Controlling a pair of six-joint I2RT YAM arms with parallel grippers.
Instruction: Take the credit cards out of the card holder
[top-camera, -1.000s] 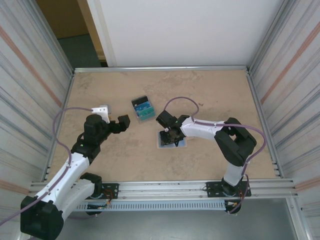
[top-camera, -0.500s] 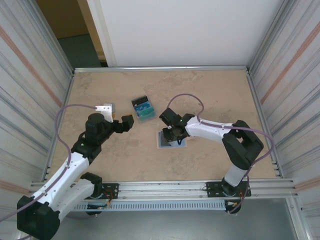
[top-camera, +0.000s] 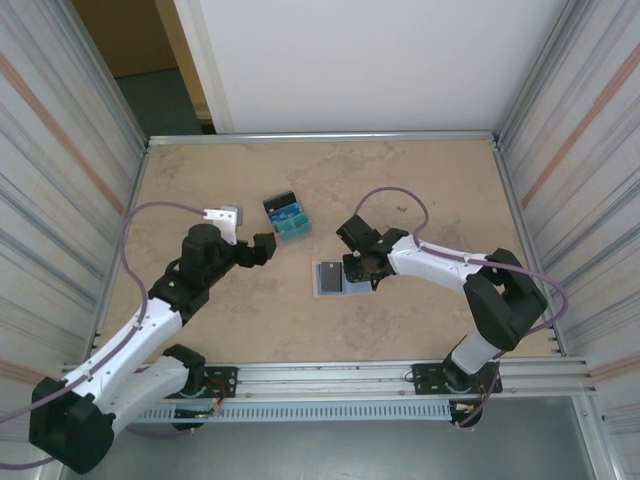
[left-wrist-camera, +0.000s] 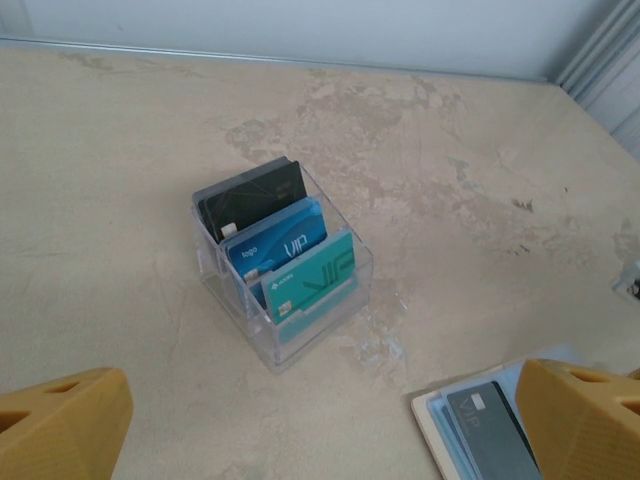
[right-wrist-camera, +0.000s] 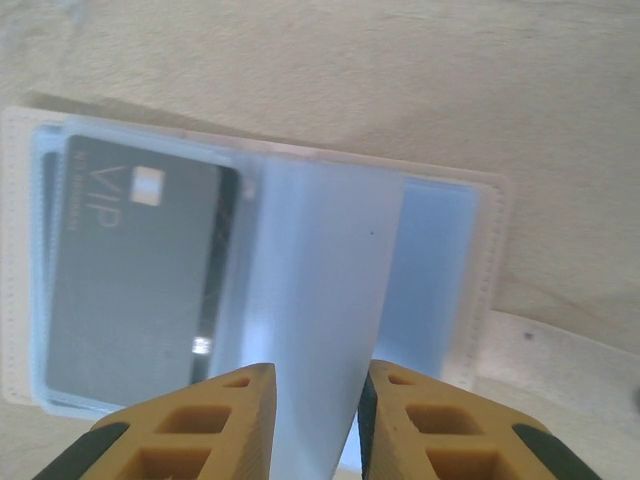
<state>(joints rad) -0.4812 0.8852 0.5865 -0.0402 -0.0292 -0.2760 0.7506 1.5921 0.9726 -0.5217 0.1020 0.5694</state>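
Your right gripper (right-wrist-camera: 316, 420) pinches a pale blue leaf of the card holder (right-wrist-camera: 440, 260) mid-table, while your left gripper (left-wrist-camera: 320, 428) gapes wide near the credit cards (left-wrist-camera: 285, 245).

A card box (top-camera: 286, 217) is placed left of centre on the table (top-camera: 420, 180). Three credit cards (left-wrist-camera: 285, 245) are stood upright in it, one behind another. The card holder (top-camera: 330, 278) is laid open to the right of the box, nearer the arm bases, apart from it. A further card (right-wrist-camera: 130, 270) is lodged in its left half. The left gripper (top-camera: 250, 232) is positioned left of the box. The right gripper (right-wrist-camera: 315, 420) is set at the holder's right edge, a sleeve leaf (right-wrist-camera: 320, 260) clamped between its fingers.
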